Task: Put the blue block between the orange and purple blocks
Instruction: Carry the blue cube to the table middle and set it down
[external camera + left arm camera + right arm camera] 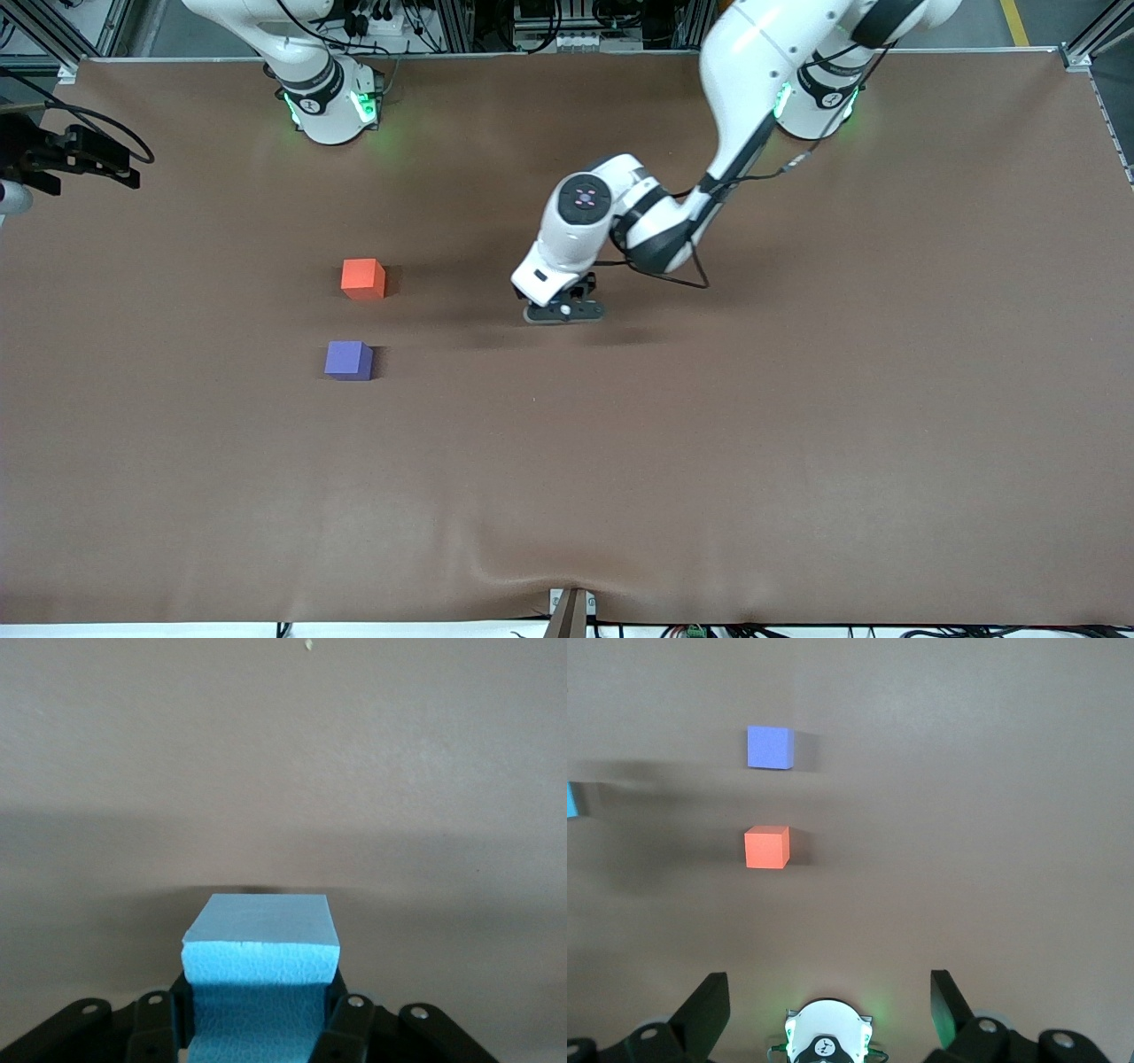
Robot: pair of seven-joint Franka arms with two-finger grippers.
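Note:
The blue block (261,948) sits between the fingers of my left gripper (261,1001), which is shut on it low over the middle of the table. In the front view the left gripper (563,310) hides the block. The orange block (363,278) and the purple block (348,361) rest on the table toward the right arm's end, the purple one nearer the front camera, with a gap between them. My right gripper (828,992) is open and empty, waiting high above its own base; its view shows the orange block (766,848), the purple block (770,747) and an edge of the blue block (571,800).
The brown table cover (709,443) is bare around the blocks. The right arm's base (332,97) and the left arm's base (819,102) stand at the table's top edge. The black thing with cables (71,159) at the front view's left edge is my right gripper.

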